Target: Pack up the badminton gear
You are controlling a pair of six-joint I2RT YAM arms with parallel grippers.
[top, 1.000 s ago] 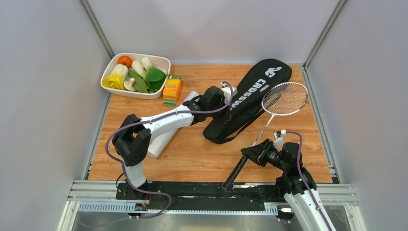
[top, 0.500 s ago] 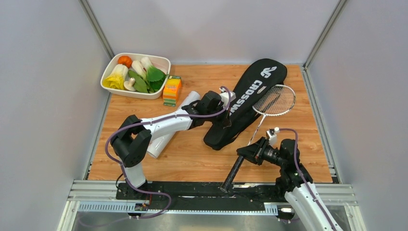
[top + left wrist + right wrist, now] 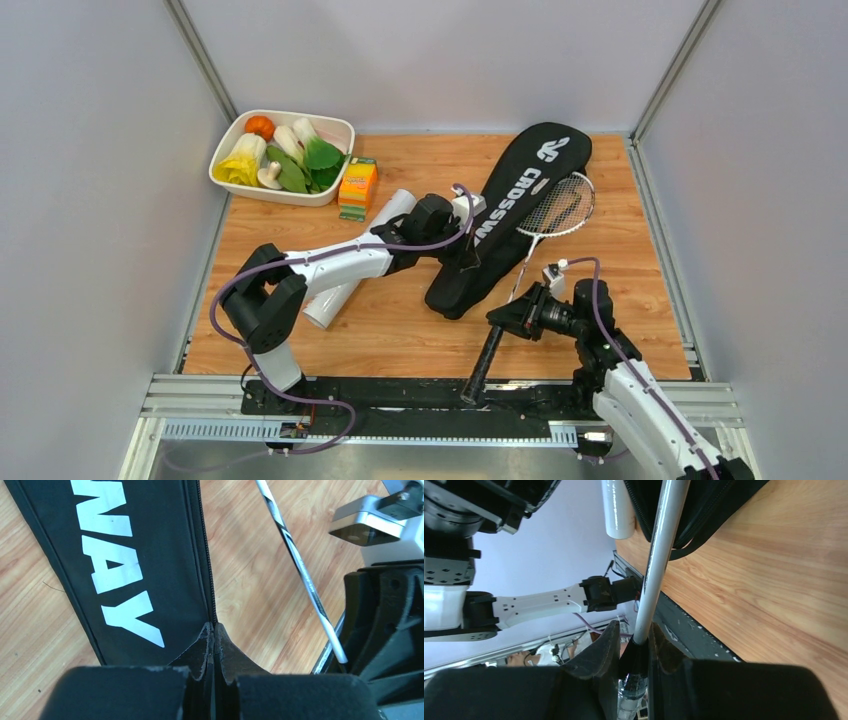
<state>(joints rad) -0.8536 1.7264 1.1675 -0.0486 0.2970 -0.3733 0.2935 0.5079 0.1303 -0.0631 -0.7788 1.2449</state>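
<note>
Both pairs of jaws were closed on something. The left gripper (image 3: 214, 636) was shut tight on the bag (image 3: 150, 555), pinching the fabric where the zipper line ends. The right gripper (image 3: 634, 639) was narrow around the racket (image 3: 659, 555), where the white shaft meets the black handle. Seen from above, the strung head touched the bag's right edge (whether it was already inside the opening, I could not tell). The long white tube (image 3: 393, 207) lay on the table (image 3: 620, 300) left of the bag, apart from it. To do this step well, I think the left should lift the flap so the mouth gapes, while the right feeds the head in low and straight along the bag, so the strings do not catch the zipper
</note>
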